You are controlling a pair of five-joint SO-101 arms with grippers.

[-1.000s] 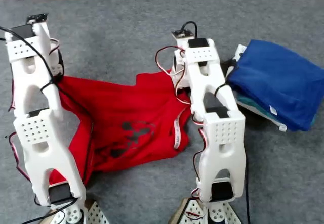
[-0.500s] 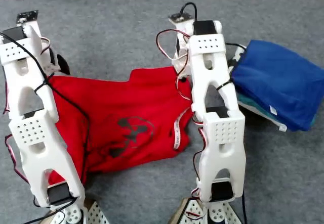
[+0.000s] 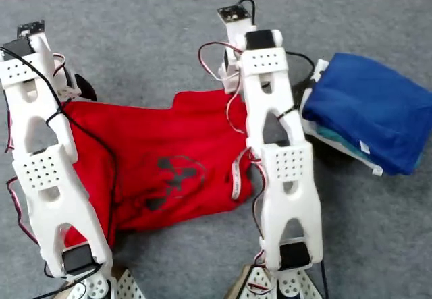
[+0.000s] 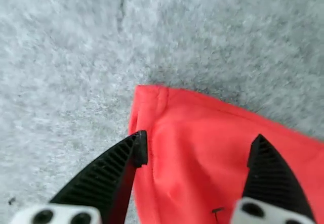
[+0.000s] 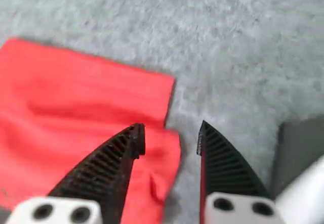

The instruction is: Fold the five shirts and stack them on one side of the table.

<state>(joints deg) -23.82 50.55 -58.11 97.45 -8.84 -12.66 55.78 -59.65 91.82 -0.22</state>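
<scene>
Both grippers have their jaws apart: my left gripper (image 4: 200, 138) sits over one far corner of the red shirt (image 3: 169, 164), my right gripper (image 5: 170, 128) over the other. In the last second the shirt stayed spread out on the grey table (image 3: 148, 36) (the blue-topped stack (image 3: 368, 110) lies beside my right arm). I judge it released and ready for a first fold.

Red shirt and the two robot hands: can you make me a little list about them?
red shirt: spread on the grey table, not folded yet
left hand: open, above a corner of the red shirt
right hand: open, above another corner of it
stack: folded, blue shirt on top, beside the right arm
</scene>
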